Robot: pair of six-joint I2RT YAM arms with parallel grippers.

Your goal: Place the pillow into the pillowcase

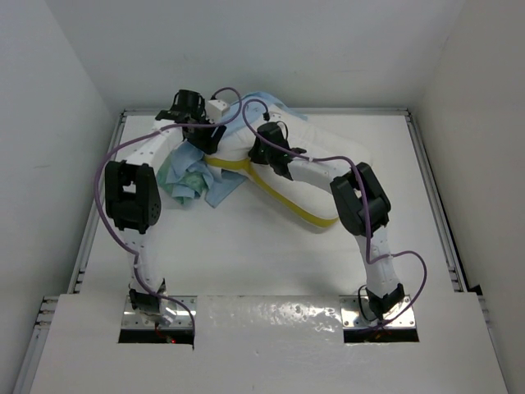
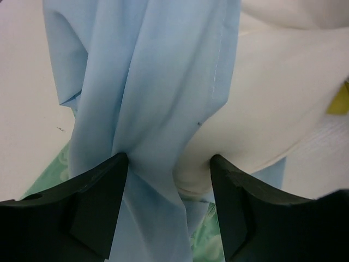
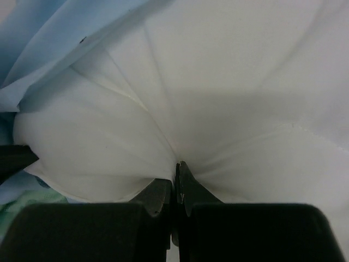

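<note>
The right gripper [image 3: 177,183] sits closest to its wrist camera, its 2 jaws pinched tight on a gathered fold of the pillow [image 3: 229,98], with pleats fanning out from the bite. The left gripper [image 2: 169,164] stands spread, and a loose hang of the light blue pillowcase [image 2: 142,82] runs between its jaws, unclamped. From above, the pillow lies at the far middle of the table [image 1: 271,263], its yellow edge [image 1: 308,215] showing and 1 end against the bunched pillowcase. Both look light, soft and floppy. The pillow will likely sag from 1 pinch, so a corner hold suits it; the case wants gripping at its mouth hem. Purple cables [image 1: 328,158] loop overhead and could snag.
</note>
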